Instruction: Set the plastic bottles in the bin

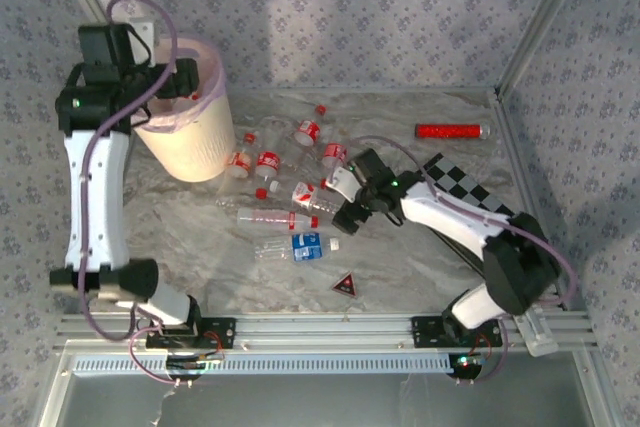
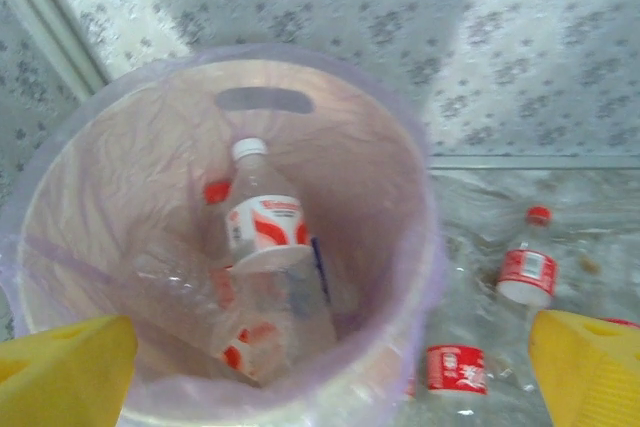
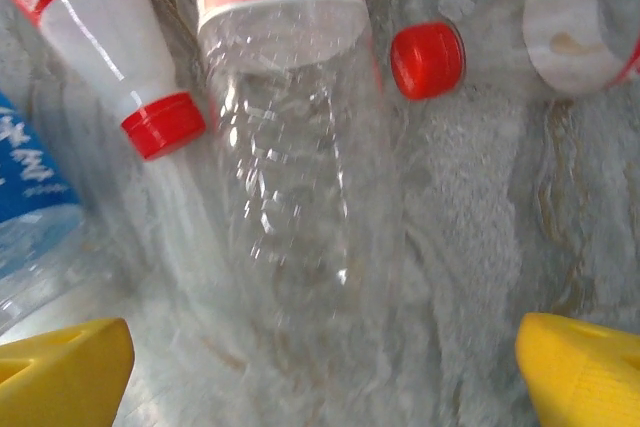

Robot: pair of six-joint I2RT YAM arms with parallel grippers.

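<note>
The cream bin (image 1: pixel 192 139) with its pink liner stands at the back left. My left gripper (image 1: pixel 182 80) hangs over its mouth, open, and its yellow fingertips (image 2: pixel 62 371) straddle the rim with nothing between them. Several plastic bottles lie inside the bin (image 2: pixel 400 177), and a white-capped, red-labelled one (image 2: pixel 262 219) is on top. More plastic bottles (image 1: pixel 272 217) lie scattered mid-table. My right gripper (image 1: pixel 337 202) is low over them and open. A clear crushed bottle (image 3: pixel 290 177) lies lengthwise ahead of its gripper (image 3: pixel 320 377), untouched.
A blue-labelled bottle (image 1: pixel 300 246) lies nearest the front. A slim red tube (image 1: pixel 452 131) sits at the back right, beside a checkerboard (image 1: pixel 465 187). A small dark triangle (image 1: pixel 346 284) rests near the front edge. Metal frame posts and patterned walls close in the table.
</note>
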